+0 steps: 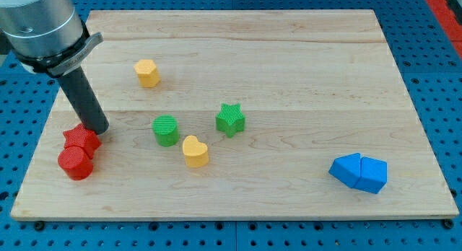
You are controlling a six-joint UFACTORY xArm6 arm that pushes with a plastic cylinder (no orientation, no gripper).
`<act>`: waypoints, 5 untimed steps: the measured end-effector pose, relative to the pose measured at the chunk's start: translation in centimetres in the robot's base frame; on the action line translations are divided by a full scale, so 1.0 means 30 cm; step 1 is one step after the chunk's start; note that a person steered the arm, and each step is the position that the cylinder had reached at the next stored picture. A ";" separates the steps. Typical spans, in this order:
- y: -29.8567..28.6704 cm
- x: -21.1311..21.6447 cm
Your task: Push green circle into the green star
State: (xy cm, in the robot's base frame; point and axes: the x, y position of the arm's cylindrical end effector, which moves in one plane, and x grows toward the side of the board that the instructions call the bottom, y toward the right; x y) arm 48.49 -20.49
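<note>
The green circle (166, 130) sits left of the board's middle. The green star (230, 120) stands to its right and slightly higher in the view, a clear gap between them. My tip (99, 130) rests on the board to the left of the green circle, about one block-width and a half away, and just above the red star (81, 139).
A yellow heart (195, 151) lies just below and between the two green blocks. A yellow hexagon (147, 73) sits toward the view's top. A red circle (75, 163) touches the red star. Two blue blocks (359, 172) lie at the lower right. The wooden board (289, 63) ends near the red blocks.
</note>
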 end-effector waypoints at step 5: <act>0.071 -0.016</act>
State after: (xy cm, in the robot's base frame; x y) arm 48.00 -18.35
